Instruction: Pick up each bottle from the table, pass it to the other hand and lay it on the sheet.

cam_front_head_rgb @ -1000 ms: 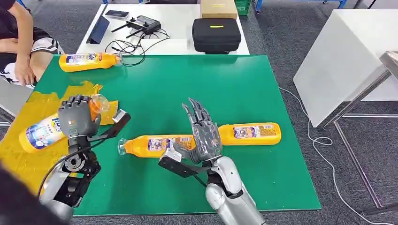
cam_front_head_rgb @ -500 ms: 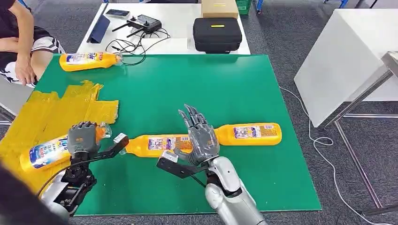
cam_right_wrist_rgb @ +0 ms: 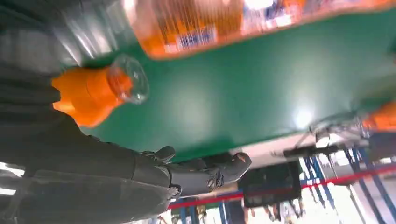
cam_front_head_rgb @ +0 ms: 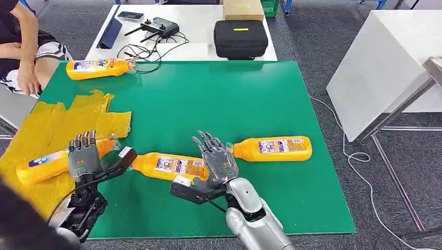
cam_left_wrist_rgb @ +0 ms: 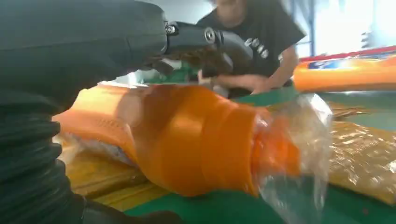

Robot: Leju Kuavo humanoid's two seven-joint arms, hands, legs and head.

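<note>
Lying on the crinkled yellow plastic sheet, orange plastic bottle beside open left hand, right hand held wide above green tabletop.

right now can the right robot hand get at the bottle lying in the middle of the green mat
Probably yes: the right robot hand is open low beside the middle bottle, fingers spread, nothing between them. The next bottle lies close on its other side.

Bright, even overhead light in head view; both wrist views blurred, backlit.
</note>
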